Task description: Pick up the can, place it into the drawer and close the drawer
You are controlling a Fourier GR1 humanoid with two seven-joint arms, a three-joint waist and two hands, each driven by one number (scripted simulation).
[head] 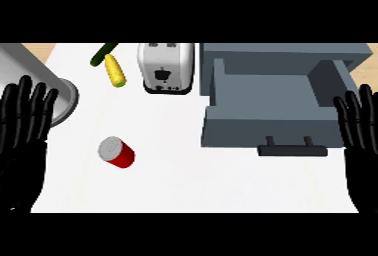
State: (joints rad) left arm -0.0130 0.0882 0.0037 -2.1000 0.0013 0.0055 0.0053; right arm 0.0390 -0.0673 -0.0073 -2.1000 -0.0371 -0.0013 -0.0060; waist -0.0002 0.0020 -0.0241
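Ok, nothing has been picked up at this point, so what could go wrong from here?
1. The red can with a silver lid stands upright on the white counter; it may tip over when a robot hand touches it.
2. The open grey drawer sits far right of the can, so the left robot hand would carry it a long way.
3. The right robot hand rests beside the drawer and could clip its side wall.

Right robot hand and pot, both edge-cropped.

Red can on counter, open grey drawer to its right — robot hands resting at L/R edges
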